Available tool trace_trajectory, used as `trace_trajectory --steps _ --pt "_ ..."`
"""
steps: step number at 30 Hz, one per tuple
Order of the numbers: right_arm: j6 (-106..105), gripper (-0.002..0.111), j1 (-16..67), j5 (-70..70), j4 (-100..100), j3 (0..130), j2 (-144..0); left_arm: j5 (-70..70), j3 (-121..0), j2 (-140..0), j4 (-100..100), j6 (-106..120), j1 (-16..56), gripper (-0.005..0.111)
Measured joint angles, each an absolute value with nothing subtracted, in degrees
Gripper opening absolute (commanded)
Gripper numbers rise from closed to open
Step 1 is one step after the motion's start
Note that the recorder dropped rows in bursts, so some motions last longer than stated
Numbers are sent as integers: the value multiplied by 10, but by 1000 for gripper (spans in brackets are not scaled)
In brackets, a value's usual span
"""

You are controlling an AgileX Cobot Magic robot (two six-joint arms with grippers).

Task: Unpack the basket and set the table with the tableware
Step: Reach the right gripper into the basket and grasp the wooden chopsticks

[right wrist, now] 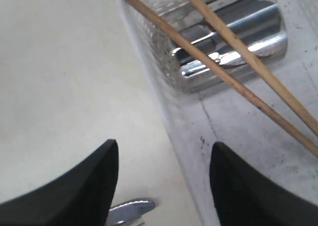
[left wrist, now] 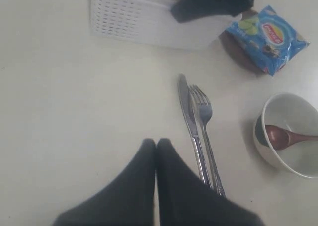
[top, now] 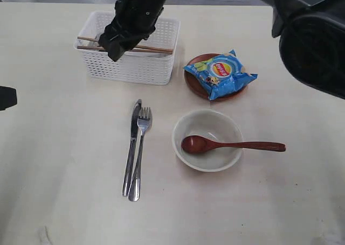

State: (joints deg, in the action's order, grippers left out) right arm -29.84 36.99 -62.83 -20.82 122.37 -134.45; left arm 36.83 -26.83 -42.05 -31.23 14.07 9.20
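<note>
The right claw (right wrist: 164, 154) gapes empty above the basket (top: 135, 68) rim, beside the chopsticks (top: 157, 49). The left claw (left wrist: 156, 145), clenched, hovers over bare table (top: 64, 148).

The basket (top: 135, 70), upper left, is white, speckled with tiny holes, with tan chopsticks (top: 159, 50) across it. The chip bag (top: 221, 74) is bright blue with a red-yellow logo, on a brown plate (top: 192, 86). The bowl (top: 207, 113) is pale grey-green and the spoon (top: 237, 145) reddish-brown. The knife (top: 133, 132) and fork (top: 143, 121) are silver, and the table (top: 64, 175) is cream.

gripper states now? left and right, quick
Left gripper: shut, holding nothing.
Right gripper: open, holding nothing, at the basket wall near the chopsticks.
</note>
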Motion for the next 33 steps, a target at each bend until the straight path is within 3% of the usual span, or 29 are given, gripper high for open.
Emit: trace_trajectory --steps 8,15,22,33 --pt "-332 48 391 -657 -132 1230 -1346 368 -268 -421 -312 143 92 0" --pt "-313 20 413 -623 -93 1230 -1354 368 -268 -421 -312 143 92 0" --pt "-313 -1 438 -587 -86 1230 -1371 368 -268 -421 -313 143 92 0" --pt "-372 -1 483 -519 -95 1230 -1378 368 -268 -421 -317 146 92 0"
